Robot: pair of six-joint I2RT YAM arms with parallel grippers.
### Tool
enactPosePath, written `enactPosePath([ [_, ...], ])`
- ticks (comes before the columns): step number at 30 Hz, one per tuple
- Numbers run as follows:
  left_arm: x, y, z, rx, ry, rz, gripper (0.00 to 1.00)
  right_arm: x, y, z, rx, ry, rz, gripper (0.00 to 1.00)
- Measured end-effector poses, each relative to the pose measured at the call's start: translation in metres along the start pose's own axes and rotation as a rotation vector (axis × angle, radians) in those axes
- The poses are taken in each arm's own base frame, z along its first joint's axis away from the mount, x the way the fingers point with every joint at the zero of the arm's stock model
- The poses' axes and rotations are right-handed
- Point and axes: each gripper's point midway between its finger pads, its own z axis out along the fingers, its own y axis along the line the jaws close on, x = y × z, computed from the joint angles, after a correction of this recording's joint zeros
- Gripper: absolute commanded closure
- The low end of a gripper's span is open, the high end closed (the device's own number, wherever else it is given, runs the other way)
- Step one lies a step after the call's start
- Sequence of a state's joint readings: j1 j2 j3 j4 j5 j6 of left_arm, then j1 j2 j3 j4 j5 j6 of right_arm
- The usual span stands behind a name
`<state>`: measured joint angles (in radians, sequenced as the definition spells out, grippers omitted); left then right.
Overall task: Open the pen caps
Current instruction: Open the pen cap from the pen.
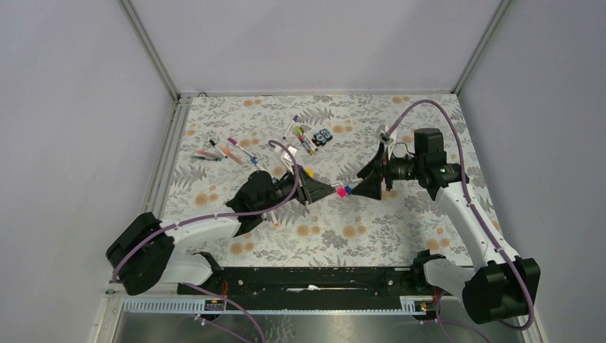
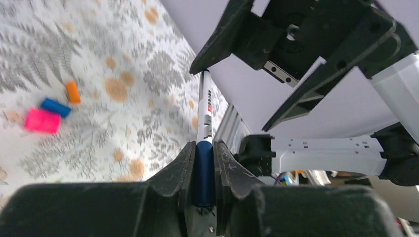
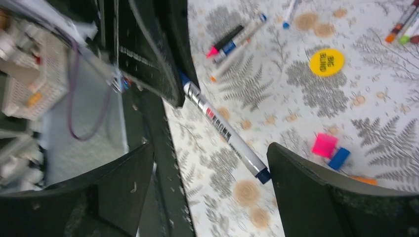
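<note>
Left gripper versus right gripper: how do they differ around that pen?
The left gripper is shut on the pen at its dark blue end; the right gripper stands wide open. The left one carries the pen; the right only straddles its free end. Both face the same pen.

The held pen (image 2: 205,116) shows only one end in the left wrist view. Its dark blue end is visible between the fingers of the left gripper (image 2: 205,148), and its far tip is hidden behind the upper finger (image 2: 222,39) of the right gripper (image 2: 231,98). The print on its barrel is too blurred to read. The pink cap (image 2: 42,121), blue cap (image 2: 55,107) and orange cap (image 2: 73,92) are soft smears there. In the right wrist view a finger partly covers the orange cap, and the corner pens (image 3: 402,22) are cut off by the edge. From above, the scattered pens (image 1: 229,151) are too small to tell capped from uncapped.
</note>
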<state>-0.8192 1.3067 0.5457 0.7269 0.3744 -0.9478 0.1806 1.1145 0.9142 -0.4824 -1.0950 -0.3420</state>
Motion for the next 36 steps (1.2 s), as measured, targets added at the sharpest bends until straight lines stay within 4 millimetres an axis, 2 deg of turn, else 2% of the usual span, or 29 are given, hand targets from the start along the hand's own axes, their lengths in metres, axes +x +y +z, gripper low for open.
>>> enactPosePath([
  [4,-0.024,-0.019,-0.003,0.005,-0.140,0.142,1.00,-0.039,0.005,0.003,-0.045,-0.137,0.208,0.10],
  [7,-0.039,-0.026,-0.003,-0.006,-0.235,0.212,1.00,-0.055,0.007,0.006,-0.098,-0.232,0.426,0.11],
  [11,-0.056,-0.022,-0.002,-0.065,-0.339,0.266,1.00,-0.058,0.004,0.007,-0.151,-0.287,0.687,0.11],
  [13,-0.060,-0.020,0.001,-0.093,-0.368,0.281,1.00,-0.065,0.002,0.004,-0.164,-0.309,0.761,0.11],
  [18,-0.064,-0.018,0.008,-0.127,-0.402,0.300,1.00,-0.080,0.000,-0.002,-0.166,-0.375,0.818,0.14],
  [21,-0.064,-0.019,0.015,-0.134,-0.405,0.303,1.00,-0.079,-0.006,-0.001,-0.151,-0.400,0.859,0.19],
  [26,-0.061,-0.032,0.028,-0.112,-0.409,0.309,1.00,-0.073,-0.021,0.003,-0.117,-0.429,0.948,0.26],
  [30,-0.055,-0.039,0.037,-0.096,-0.401,0.313,1.00,-0.071,-0.030,0.005,-0.099,-0.458,1.001,0.38],
  [36,-0.043,-0.040,0.048,-0.115,-0.384,0.333,1.00,-0.076,-0.035,0.004,-0.095,-0.488,1.034,0.71],
])
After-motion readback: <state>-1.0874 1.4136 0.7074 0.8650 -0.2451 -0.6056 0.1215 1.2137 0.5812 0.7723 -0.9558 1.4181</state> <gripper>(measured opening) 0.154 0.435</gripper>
